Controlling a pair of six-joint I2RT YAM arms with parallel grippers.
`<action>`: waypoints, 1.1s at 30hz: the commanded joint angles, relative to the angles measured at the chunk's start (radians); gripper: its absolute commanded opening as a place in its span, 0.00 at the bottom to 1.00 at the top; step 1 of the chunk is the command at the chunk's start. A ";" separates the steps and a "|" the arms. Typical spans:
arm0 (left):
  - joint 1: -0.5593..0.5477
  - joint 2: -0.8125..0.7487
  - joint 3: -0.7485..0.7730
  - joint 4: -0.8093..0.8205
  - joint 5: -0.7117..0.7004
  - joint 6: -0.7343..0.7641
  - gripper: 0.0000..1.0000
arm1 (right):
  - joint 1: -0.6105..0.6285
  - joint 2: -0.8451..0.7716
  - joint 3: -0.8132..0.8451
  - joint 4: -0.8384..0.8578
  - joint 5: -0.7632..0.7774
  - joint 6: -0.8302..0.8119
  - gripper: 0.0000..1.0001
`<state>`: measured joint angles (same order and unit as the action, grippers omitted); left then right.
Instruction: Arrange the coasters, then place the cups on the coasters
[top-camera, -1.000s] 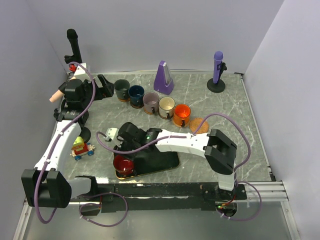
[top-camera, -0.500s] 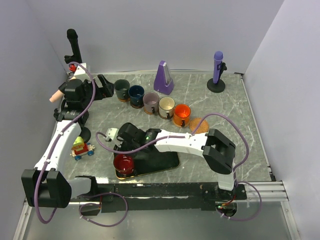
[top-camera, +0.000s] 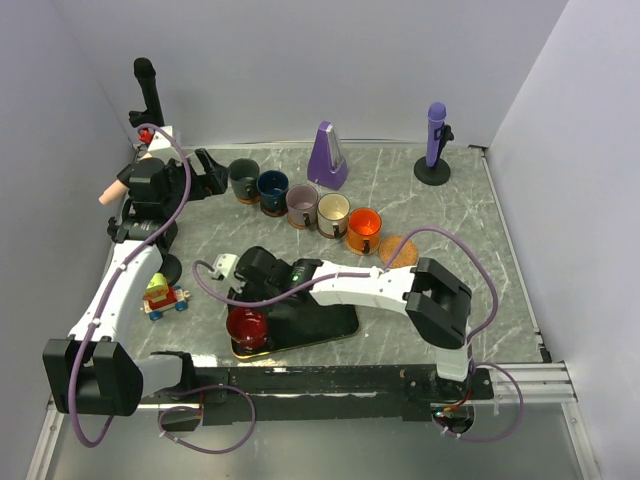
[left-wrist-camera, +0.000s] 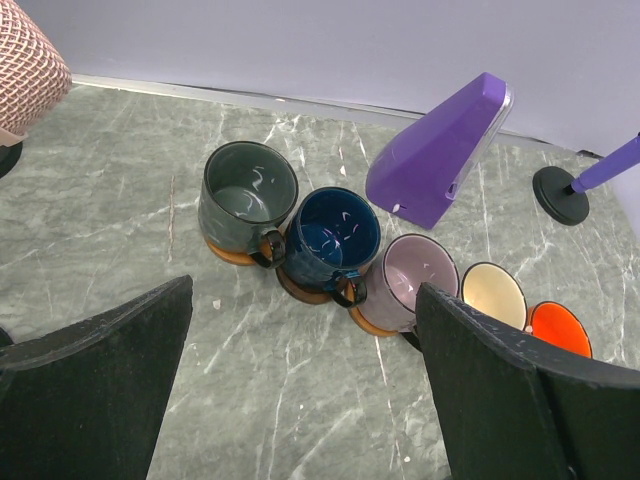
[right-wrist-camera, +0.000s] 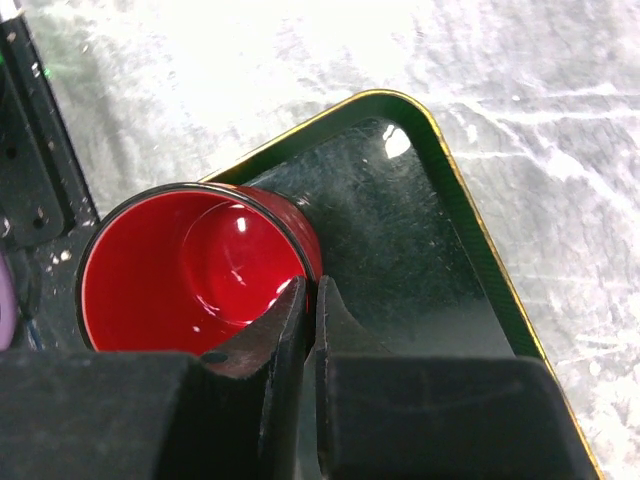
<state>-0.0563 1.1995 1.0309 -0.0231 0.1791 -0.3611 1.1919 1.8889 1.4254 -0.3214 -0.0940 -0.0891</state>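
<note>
The red cup (top-camera: 247, 326) stands at the near-left corner of the black tray (top-camera: 322, 322). My right gripper (right-wrist-camera: 312, 285) is shut on the red cup's (right-wrist-camera: 190, 270) rim, one finger inside and one outside. Five cups sit on coasters in a diagonal row: green-grey (top-camera: 244, 177), navy (top-camera: 272, 187), lilac (top-camera: 301, 202), cream (top-camera: 333, 209), orange (top-camera: 364, 226). A bare coaster (top-camera: 398, 249) lies at the row's right end. My left gripper (top-camera: 213, 172) hangs open just left of the green-grey cup (left-wrist-camera: 247, 193), nothing between its fingers (left-wrist-camera: 100, 380).
A purple metronome (top-camera: 326, 155) stands behind the row. A purple microphone on a stand (top-camera: 435, 140) is at the back right, a black one (top-camera: 146, 90) at the back left. A toy car (top-camera: 165, 297) lies left of the tray.
My right gripper's jaws have closed onto the red cup's rim. The left arm and the row of cups have not moved.
</note>
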 joint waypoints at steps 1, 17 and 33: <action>0.000 -0.023 0.011 0.041 0.014 -0.002 0.97 | 0.005 -0.071 -0.049 0.019 0.134 0.087 0.00; 0.001 -0.028 0.009 0.043 0.022 -0.007 0.97 | -0.043 -0.333 -0.175 -0.025 0.330 0.295 0.00; 0.000 -0.028 0.008 0.045 0.023 -0.009 0.97 | -0.213 -0.608 -0.333 -0.087 0.353 0.379 0.00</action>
<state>-0.0563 1.1995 1.0309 -0.0227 0.1871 -0.3618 1.0367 1.4200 1.1164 -0.4286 0.2241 0.2527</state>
